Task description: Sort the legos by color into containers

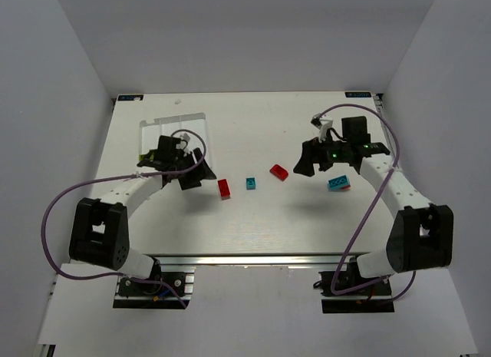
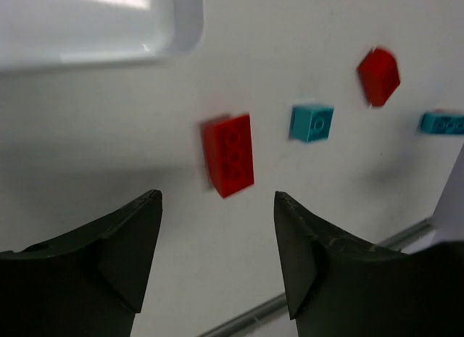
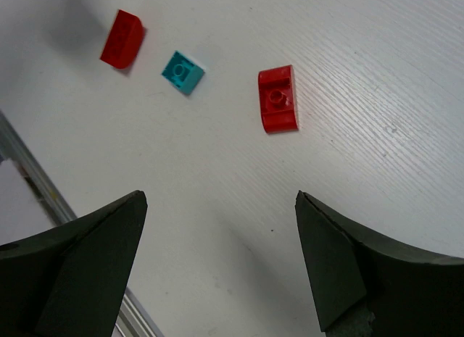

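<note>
Four legos lie loose on the white table: a red brick (image 1: 224, 188) (image 2: 228, 154), a small teal brick (image 1: 251, 183) (image 2: 312, 122), a second red brick (image 1: 278, 171) (image 3: 278, 98) and a larger cyan brick with a pinkish edge (image 1: 338, 183). The white tray of containers (image 1: 173, 117) sits at the back left, its corner (image 2: 174, 32) showing in the left wrist view. My left gripper (image 1: 188, 173) (image 2: 217, 197) hangs open and empty between the tray and the first red brick. My right gripper (image 1: 307, 161) (image 3: 221, 197) is open and empty, just right of the second red brick.
White walls enclose the table on the left, back and right. An aluminium rail (image 1: 253, 259) runs along the near table edge, with both arm bases below it. The left arm partly covers the tray, so I cannot see inside its compartments.
</note>
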You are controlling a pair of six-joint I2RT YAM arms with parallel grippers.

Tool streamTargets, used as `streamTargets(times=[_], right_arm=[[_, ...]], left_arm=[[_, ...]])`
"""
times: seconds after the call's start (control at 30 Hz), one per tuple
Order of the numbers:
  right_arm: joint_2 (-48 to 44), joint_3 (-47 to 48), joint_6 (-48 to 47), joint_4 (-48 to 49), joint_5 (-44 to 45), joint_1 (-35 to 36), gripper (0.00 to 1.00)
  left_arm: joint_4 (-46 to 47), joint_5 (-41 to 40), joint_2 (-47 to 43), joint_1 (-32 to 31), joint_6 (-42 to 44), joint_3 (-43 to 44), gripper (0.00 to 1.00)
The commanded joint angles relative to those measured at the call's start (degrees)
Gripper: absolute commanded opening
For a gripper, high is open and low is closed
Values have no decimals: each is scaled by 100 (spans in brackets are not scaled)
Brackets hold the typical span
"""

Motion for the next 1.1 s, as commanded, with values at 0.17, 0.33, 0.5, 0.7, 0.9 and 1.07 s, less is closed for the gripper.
streamTargets(times=[0.17, 0.33, 0.5, 0.7, 0.9, 1.07], right_arm=[[331, 222, 19, 62, 1549, 522, 89], [129, 117, 178, 256, 1699, 504, 89], [41, 99, 213, 300, 1585, 486, 89], [-55, 90, 230, 309, 1462, 495, 89], [-135, 99, 257, 327, 1409, 469, 89], [-196, 90, 283, 327, 1374, 425, 89]], left_arm=[[-427, -363, -482, -1019, -716, -132, 75], [-909, -1488, 324, -1783, -1095, 456, 75], [-2374, -2798, 1442, -2224, -1526, 1650, 76], [-2878, -3598, 2048, -2576, -1851, 2496, 77], [-3133, -3915, 2541, -2813, -1956, 2900, 74], [-3160, -4030, 2770, -2813, -2009, 3023, 66]])
